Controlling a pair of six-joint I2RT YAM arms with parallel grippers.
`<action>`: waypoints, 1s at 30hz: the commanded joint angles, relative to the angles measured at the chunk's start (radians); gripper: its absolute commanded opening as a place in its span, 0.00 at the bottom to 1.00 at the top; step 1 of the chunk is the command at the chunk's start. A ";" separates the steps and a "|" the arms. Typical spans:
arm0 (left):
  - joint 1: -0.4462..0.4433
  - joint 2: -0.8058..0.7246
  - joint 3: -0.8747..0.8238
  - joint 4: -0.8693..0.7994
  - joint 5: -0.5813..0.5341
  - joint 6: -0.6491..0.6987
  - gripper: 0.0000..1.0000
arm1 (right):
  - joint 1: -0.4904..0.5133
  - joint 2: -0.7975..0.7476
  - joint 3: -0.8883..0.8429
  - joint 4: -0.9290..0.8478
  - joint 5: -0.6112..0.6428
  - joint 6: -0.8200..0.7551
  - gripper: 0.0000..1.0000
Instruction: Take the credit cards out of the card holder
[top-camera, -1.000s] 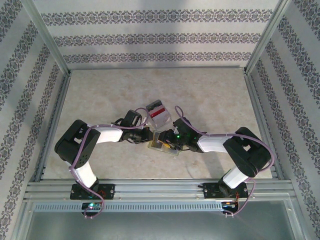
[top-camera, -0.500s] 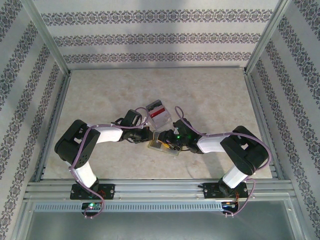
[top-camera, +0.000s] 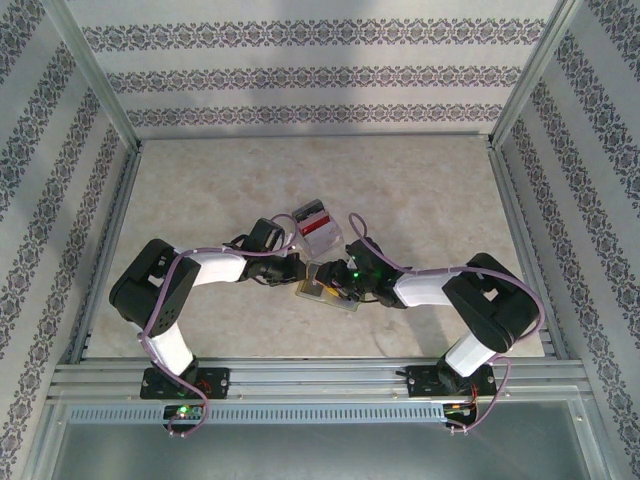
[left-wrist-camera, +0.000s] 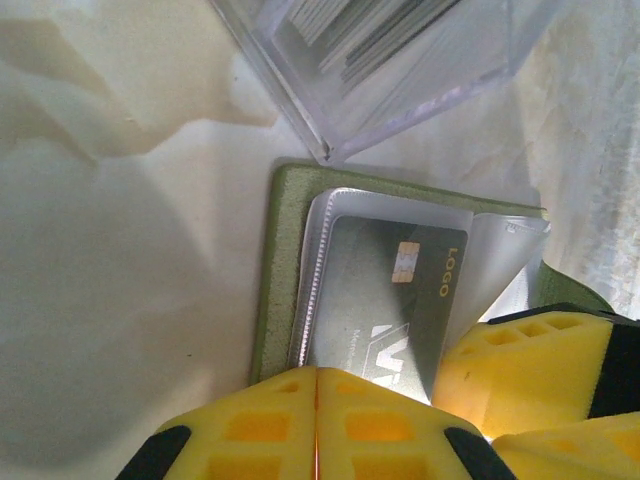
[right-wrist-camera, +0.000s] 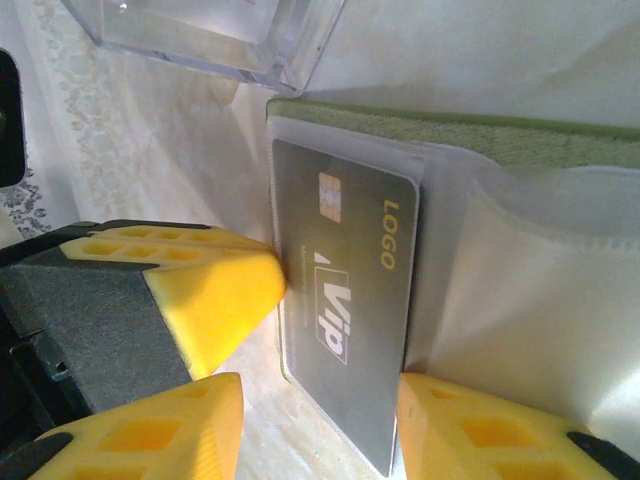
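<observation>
Holder (left-wrist-camera: 268, 290) lies open & flat on the table (top-camera: 420, 190), near the mid, right where the 2 arms meet. Green side is down, clear sleeves (right-wrist-camera: 540, 300) are up. The sleeve on top has a dark grey card (right-wrist-camera: 350, 300) in it, w/ gold "LOGO", a small chip & white "VIP". Can't tell if the card's near end is out of the sleeve or not.

L gripper (left-wrist-camera: 316, 385): its yellow fingers (left-wrist-camera: 250, 430) are pressed tight together, w/ nothing btwn them. The tip is low, at the holder's side, touching the sleeve's edge just beside the card.

R gripper (right-wrist-camera: 320, 395): its yellow fingers (right-wrist-camera: 480, 430) are spread apart, w/ the card's near end btwn them. One finger touches a corner of the card. The other is just beside the sleeve's edge, w/ a thin gap. It isn't pinching the card from both sides.

The 2 grippers are very close. In the L wrist view an R finger sits just beside the L ones, on top of the sleeves.

A clear box (left-wrist-camera: 400, 60) stands on the table just behind the holder, near but apart. It has a stack of cards in it. From the top view the stack looks grey, red & white.
</observation>
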 joint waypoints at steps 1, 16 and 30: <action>-0.015 0.037 0.004 -0.087 -0.042 0.024 0.09 | 0.009 -0.045 0.017 -0.140 0.078 -0.047 0.46; -0.014 0.033 0.007 -0.111 -0.069 0.024 0.09 | 0.024 -0.094 0.079 -0.194 0.073 -0.063 0.46; -0.015 0.031 0.004 -0.108 -0.066 0.026 0.09 | 0.044 -0.006 0.112 -0.203 0.071 -0.043 0.58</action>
